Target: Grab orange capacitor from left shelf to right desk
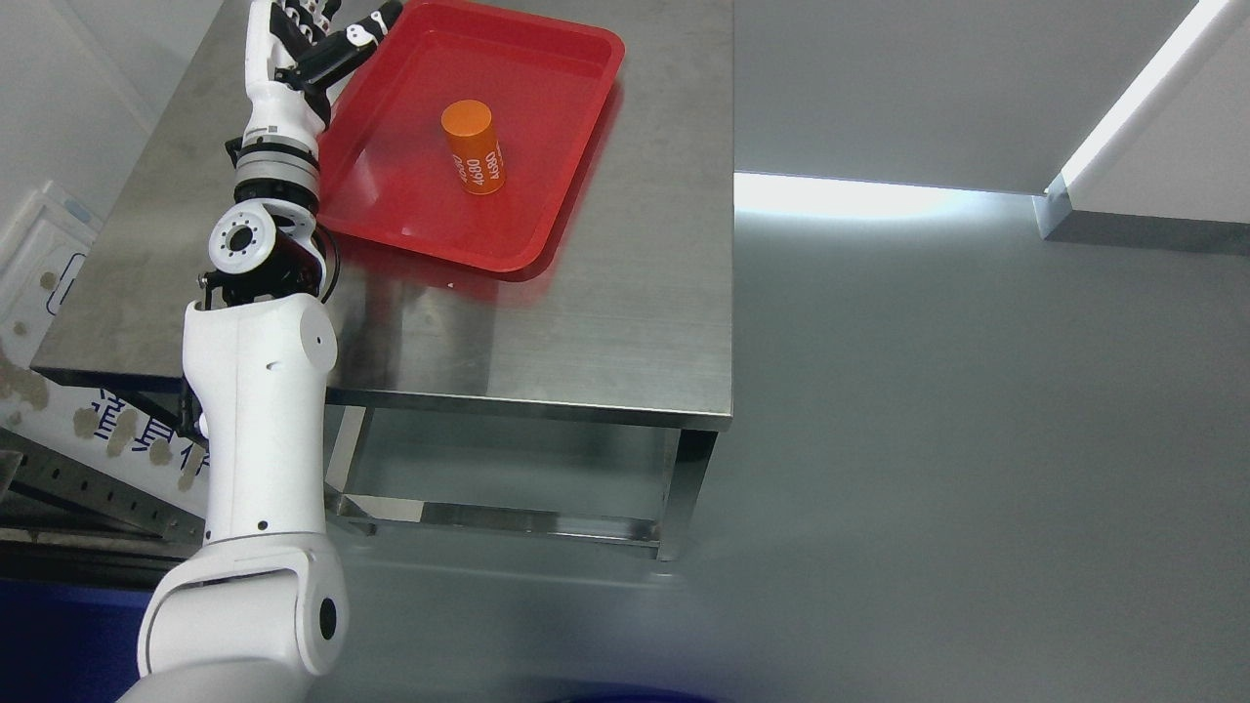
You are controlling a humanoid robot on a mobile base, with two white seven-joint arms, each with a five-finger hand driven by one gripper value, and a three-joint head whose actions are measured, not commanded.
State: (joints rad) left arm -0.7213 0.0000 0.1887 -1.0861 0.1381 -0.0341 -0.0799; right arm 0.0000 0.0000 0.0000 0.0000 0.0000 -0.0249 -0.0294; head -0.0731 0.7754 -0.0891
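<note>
A capacitor (pixel 473 146) stands near the middle of a tray (pixel 547 220), which sits at the far part of a steel table (pixel 586 332), toward its left side. The robot's left arm (pixel 259 430) rises from the lower left across the table's left part, its left hand (pixel 303 49) over the tray's far-left rim. Bare floor (pixel 977 439) lies right of the table.
</note>
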